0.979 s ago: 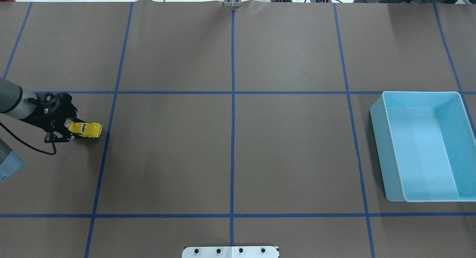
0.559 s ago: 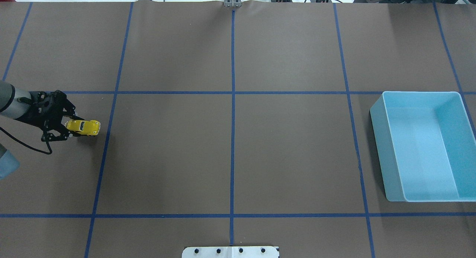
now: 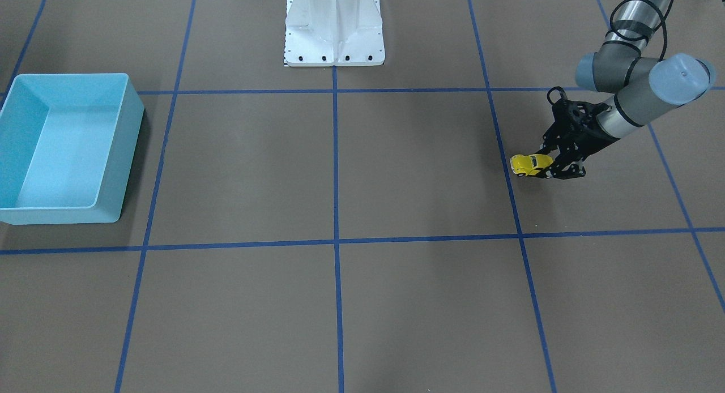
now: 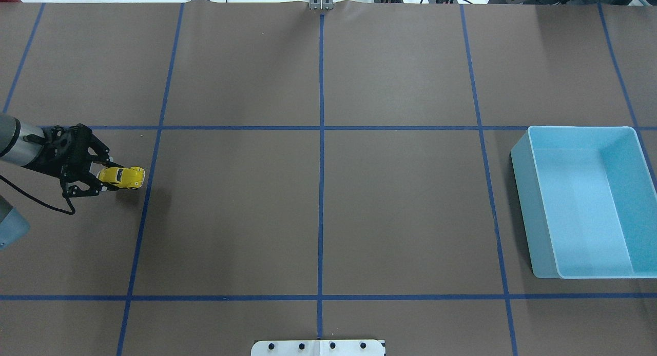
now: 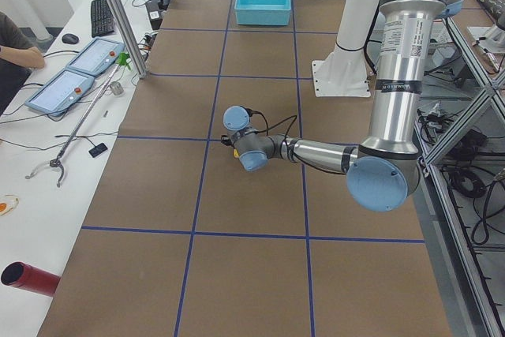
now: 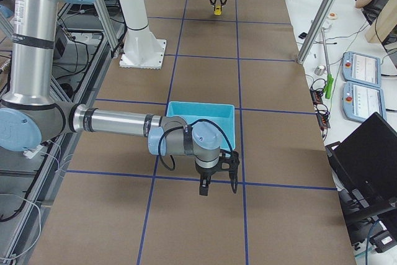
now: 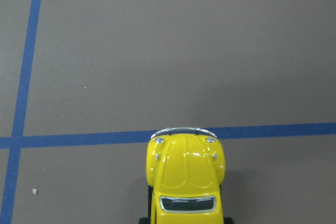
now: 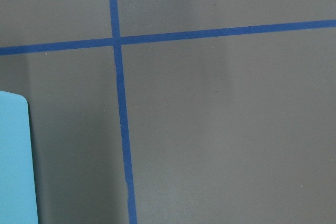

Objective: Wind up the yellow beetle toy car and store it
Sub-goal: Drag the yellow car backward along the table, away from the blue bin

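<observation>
The yellow beetle toy car (image 4: 121,177) is at the table's far left, nose pointing right. My left gripper (image 4: 101,177) is shut on its rear half and holds it just above the table surface. The front-facing view shows the car (image 3: 531,164) in the left gripper (image 3: 554,166). The left wrist view shows its hood and silver bumper (image 7: 185,171) by a blue tape line. The light blue bin (image 4: 521,202) stands empty at the far right. My right gripper (image 6: 217,184) shows only in the exterior right view, just beside the bin (image 6: 205,119); it is open.
Blue tape lines divide the brown table into squares. The white robot base plate (image 3: 334,25) sits at the robot's table edge in the middle. A corner of the bin (image 8: 16,156) shows in the right wrist view.
The left gripper drew the car slightly left and back, then moved it a little to the right again, still gripped. The bin has not moved.
</observation>
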